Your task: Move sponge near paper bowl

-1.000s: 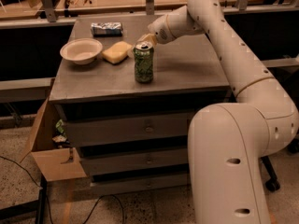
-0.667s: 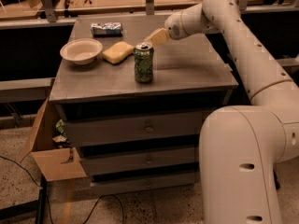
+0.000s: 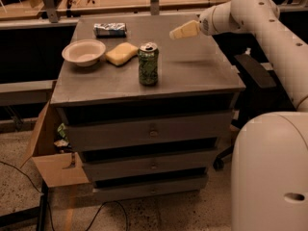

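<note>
Already the sponge (image 3: pixel 121 53) sits just beside the paper bowl (image 3: pixel 83 52). The gripper (image 3: pixel 185 31) hovers right of the green can (image 3: pixel 148 64); whether parted I cannot tell. Withdraw high, clear of the can.

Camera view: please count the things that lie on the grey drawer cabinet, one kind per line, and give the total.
paper bowl: 1
sponge: 1
green can: 1
shiny snack packet: 1
Total: 4
The gripper hangs above the cabinet top, to the right of the green can, apart from all four.
</note>
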You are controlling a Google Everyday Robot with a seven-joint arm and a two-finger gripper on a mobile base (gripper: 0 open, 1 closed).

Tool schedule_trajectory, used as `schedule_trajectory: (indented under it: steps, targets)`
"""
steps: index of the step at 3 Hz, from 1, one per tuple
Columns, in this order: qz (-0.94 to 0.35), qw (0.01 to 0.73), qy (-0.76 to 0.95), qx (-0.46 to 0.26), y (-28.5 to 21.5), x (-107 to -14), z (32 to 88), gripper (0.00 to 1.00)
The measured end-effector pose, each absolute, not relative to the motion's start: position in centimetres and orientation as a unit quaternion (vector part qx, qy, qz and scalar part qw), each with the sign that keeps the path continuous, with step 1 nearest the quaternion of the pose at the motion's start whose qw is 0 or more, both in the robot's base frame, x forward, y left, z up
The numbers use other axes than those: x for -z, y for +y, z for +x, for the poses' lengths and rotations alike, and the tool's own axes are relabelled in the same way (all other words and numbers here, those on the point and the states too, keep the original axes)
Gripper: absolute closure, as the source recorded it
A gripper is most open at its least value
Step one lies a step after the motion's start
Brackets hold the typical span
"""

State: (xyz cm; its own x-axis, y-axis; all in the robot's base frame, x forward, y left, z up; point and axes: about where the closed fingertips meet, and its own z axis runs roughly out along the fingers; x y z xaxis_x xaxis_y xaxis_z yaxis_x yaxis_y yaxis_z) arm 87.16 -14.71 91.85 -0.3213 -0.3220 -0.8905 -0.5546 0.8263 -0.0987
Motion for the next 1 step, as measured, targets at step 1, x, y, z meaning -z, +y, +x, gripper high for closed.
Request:
schedule_trajectory:
  steps: [1]
  targets:
    - [-0.237,0.529,0.806,-0.122,-14.61,-91.87,88.11,0.0]
